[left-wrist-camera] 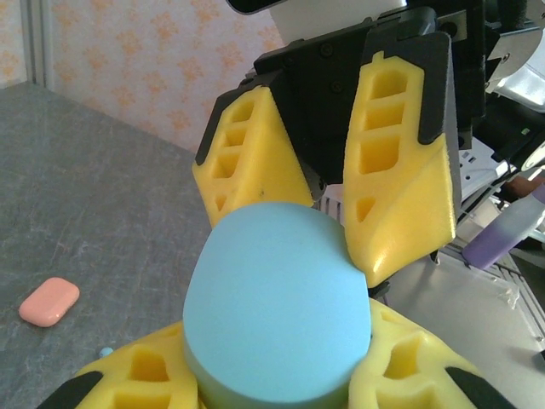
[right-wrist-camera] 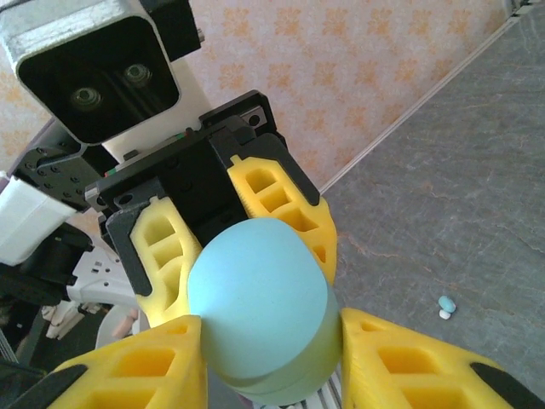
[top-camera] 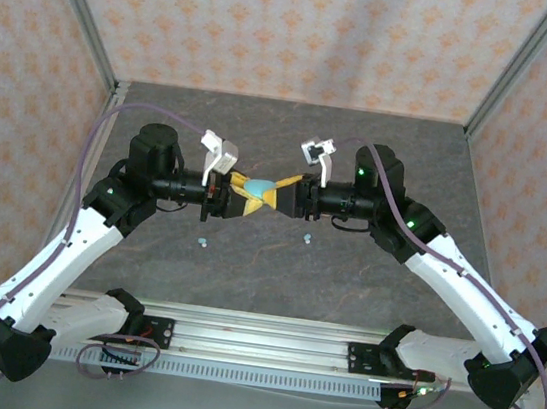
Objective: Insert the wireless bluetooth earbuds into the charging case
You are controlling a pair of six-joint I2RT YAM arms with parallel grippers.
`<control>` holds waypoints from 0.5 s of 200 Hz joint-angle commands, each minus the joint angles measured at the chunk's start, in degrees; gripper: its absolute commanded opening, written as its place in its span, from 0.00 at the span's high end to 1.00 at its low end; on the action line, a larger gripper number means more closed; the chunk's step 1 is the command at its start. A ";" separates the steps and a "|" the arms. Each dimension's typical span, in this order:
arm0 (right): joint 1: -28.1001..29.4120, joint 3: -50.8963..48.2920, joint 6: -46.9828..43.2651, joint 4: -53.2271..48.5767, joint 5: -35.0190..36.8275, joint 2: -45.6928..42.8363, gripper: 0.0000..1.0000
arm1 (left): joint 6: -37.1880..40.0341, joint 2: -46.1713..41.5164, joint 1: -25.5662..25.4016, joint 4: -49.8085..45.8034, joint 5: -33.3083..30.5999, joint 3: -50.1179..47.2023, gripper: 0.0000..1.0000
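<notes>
Left gripper [top-camera: 239, 196] clamps the blue case [top-camera: 254, 189] mid-air, right gripper part open around it.
One ought to hold steady while the other eases the lid.

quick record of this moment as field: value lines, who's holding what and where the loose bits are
held item: light blue case, up off the table
left pincer: shut on the case
right pincer: part open around the same case from the opposite side
case lid: looks closed
light blue earbud: loose on the table, nearer the left arm
second light blue earbud: loose on the table, nearer the right arm
salmon case: lying on the table, untouched
</notes>
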 commanded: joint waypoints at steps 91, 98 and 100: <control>-3.79 -1.97 8.85 7.35 12.69 -0.87 0.53 | 3.49 -0.80 -1.23 -0.92 3.90 2.18 0.91; -3.88 -1.91 9.01 6.79 13.19 -1.22 0.52 | 3.61 -0.78 -1.20 -0.91 3.43 2.00 0.91; -3.86 -1.93 8.99 6.64 13.26 -1.31 0.52 | 3.61 -0.78 -1.21 -0.91 3.22 1.95 0.91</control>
